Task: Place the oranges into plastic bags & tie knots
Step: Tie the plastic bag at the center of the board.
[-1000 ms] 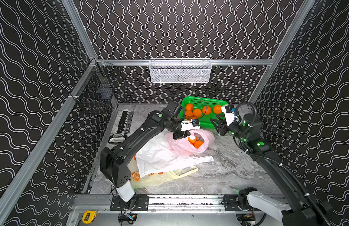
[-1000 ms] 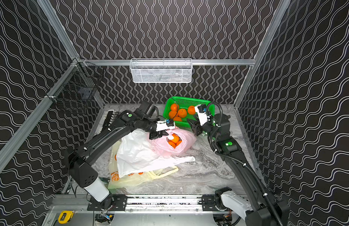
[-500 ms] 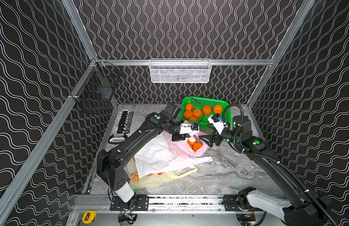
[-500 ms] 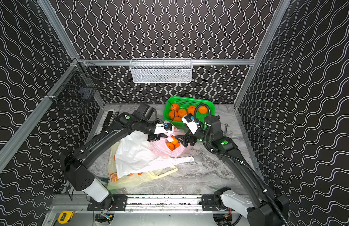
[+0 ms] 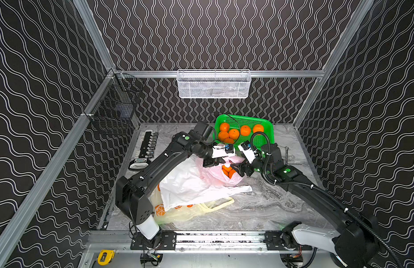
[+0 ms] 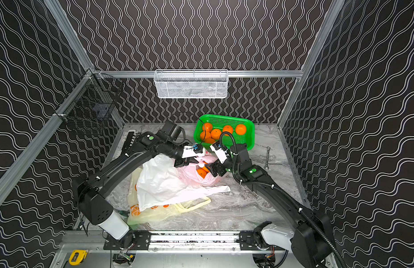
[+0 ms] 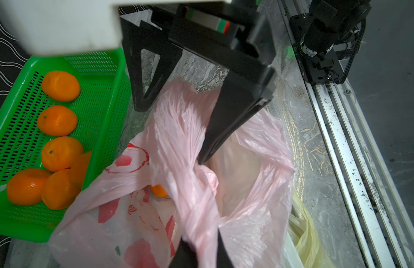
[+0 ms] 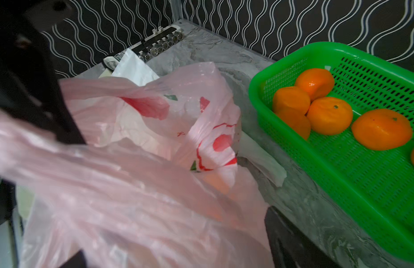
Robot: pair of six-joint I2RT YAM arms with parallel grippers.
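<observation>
Since a second ago we see the right gripper [image 5: 238,168] swing away from the green basket [image 5: 270,135] and arrive at the pink bag [image 5: 214,177], which lies just beside the basket on the side facing the arm bases. Its jaws stand wide apart, with crumpled pink plastic between them. The left gripper [image 7: 198,251] is clamped tight on a twisted handle of that bag, raised over the bag's mouth close to the basket's near wall. We count a few oranges [image 5: 228,172] inside the pink bag and six more loose in the basket. The white bag [image 5: 185,185] lies farther from the basket, partly under the pink one, and the yellow bag [image 5: 178,213] lies farthest, beneath the white.
</observation>
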